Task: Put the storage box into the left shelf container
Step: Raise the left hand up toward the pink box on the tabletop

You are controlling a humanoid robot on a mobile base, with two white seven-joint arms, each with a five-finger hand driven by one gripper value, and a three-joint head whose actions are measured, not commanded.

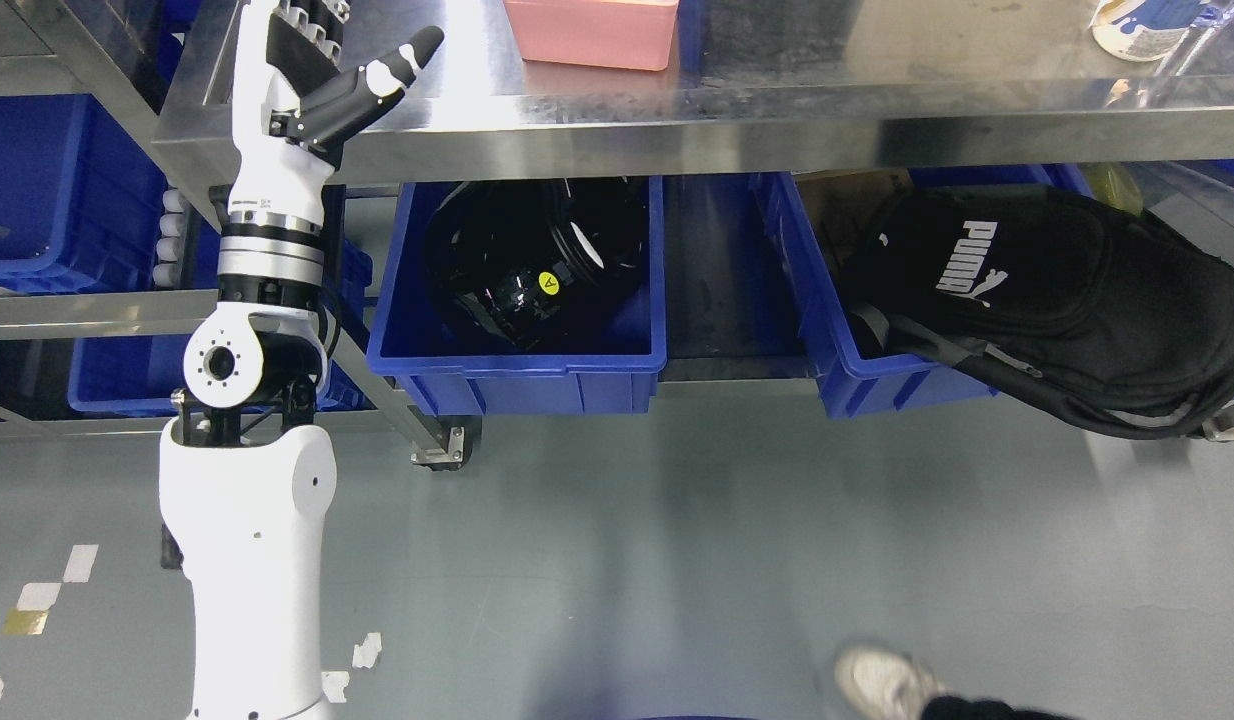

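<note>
The left hand is raised at the upper left, its arm rising from the bottom edge. Its thumb juts out to the right and the other fingers run up past the top edge; it is spread and holds nothing. It shows over the left end of the steel counter; whether it touches the metal cannot be told.

To the right of the hand, on the counter and well apart from it, sits the pink storage box, cut off by the top edge. Much farther right, at the far corner of the counter, stands a white and blue container, only partly in view.

Below and to the right of the hand, under the counter, a blue bin holds a glossy black object with a small yellow sticker. Farther right, a second blue bin carries a black backpack that spills over its right side. Left of the hand and behind the arm, more blue bins sit on a steel shelf.

On the grey floor, at the bottom edge far below and right of the hand, a person's shoe shows.
</note>
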